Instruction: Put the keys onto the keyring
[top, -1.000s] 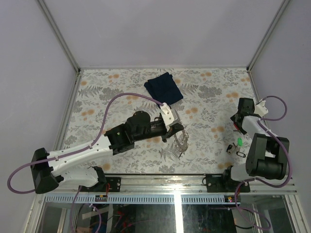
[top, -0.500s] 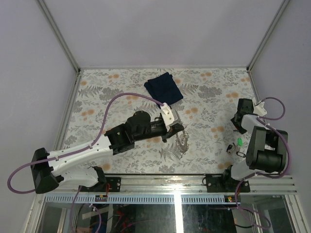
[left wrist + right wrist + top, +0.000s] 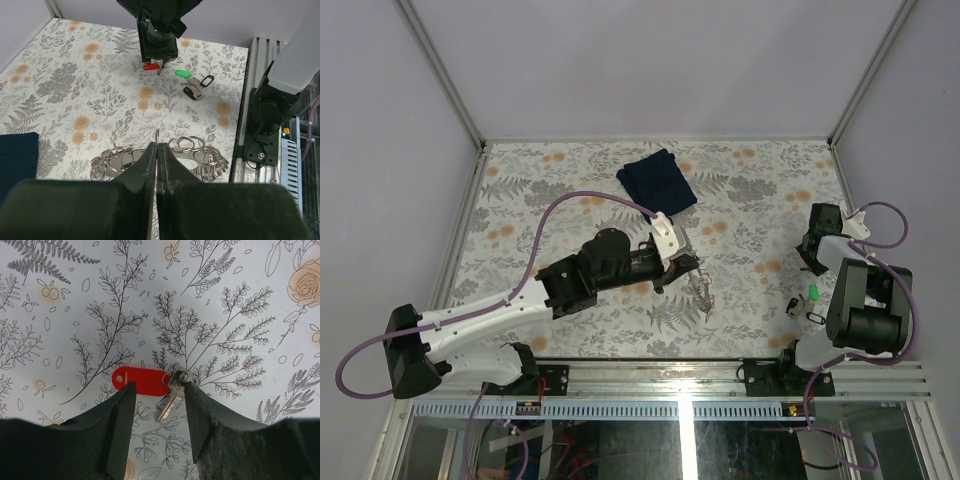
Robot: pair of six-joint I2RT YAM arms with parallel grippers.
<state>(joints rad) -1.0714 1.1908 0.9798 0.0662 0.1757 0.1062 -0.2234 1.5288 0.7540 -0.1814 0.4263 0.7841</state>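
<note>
My left gripper (image 3: pixel 686 264) (image 3: pixel 159 146) is shut on the keyring (image 3: pixel 701 290), a silvery chain of small rings (image 3: pixel 189 145) that hangs below its closed jaws above the table. At the right edge, my right gripper (image 3: pixel 809 262) (image 3: pixel 159 390) points down at the table with its jaws apart, one on each side of a key with a red tag (image 3: pixel 141 380) (image 3: pixel 151 66). The metal blade (image 3: pixel 171 400) lies between the fingers. A green-tagged key (image 3: pixel 813 292) (image 3: pixel 183 73) and two black-tagged keys (image 3: pixel 792 303) (image 3: pixel 193 92) lie just nearer the table's front edge.
A dark blue folded cloth (image 3: pixel 657 180) lies at the back centre of the flowered table (image 3: pixel 540 190). A metal rail (image 3: pixel 720 365) runs along the near edge. The right arm's base (image 3: pixel 272 100) stands close beside the loose keys.
The right gripper's jaws have narrowed around the red-tagged key and the wrist has settled closer to it. The keyring has swung slightly right under the left gripper.
</note>
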